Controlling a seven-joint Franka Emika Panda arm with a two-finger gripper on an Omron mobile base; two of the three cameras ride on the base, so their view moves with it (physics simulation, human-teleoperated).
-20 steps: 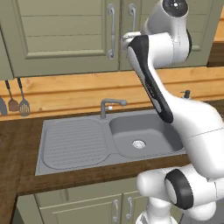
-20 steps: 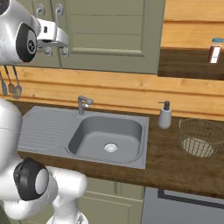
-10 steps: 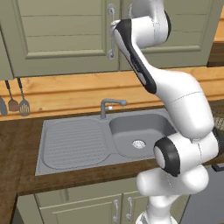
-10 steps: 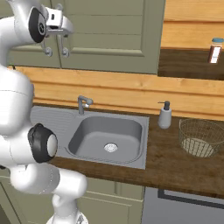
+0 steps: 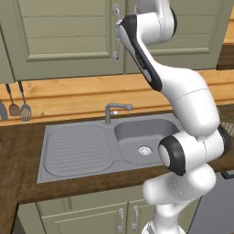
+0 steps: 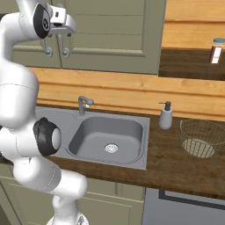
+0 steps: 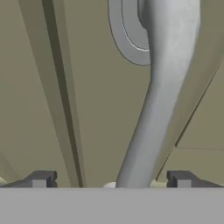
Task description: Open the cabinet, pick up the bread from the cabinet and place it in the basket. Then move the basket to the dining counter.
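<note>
The cabinet (image 5: 59,36) (image 6: 110,30) hangs above the sink with both sage-green doors shut. My gripper (image 6: 65,29) (image 5: 119,26) is raised to the two silver handles (image 6: 66,49) where the doors meet. In the hand view the gripper (image 7: 111,179) is open, and one curved handle (image 7: 162,87) runs between its fingertips (image 7: 41,178) without touching them. The wire basket (image 6: 202,138) stands on the worktop at the far right, well away from the gripper. The bread is hidden. The dining counter is out of view.
A steel sink (image 6: 107,136) (image 5: 91,146) with a faucet (image 5: 114,109) lies below the arm. A soap dispenser (image 6: 165,116) stands between sink and basket. Utensils (image 5: 20,107) hang on the wall at left. A small bottle (image 6: 216,50) sits on a shelf at right.
The arm has swung round and carried the hand up and in to the cabinet's handles. The gripper has stayed open.
</note>
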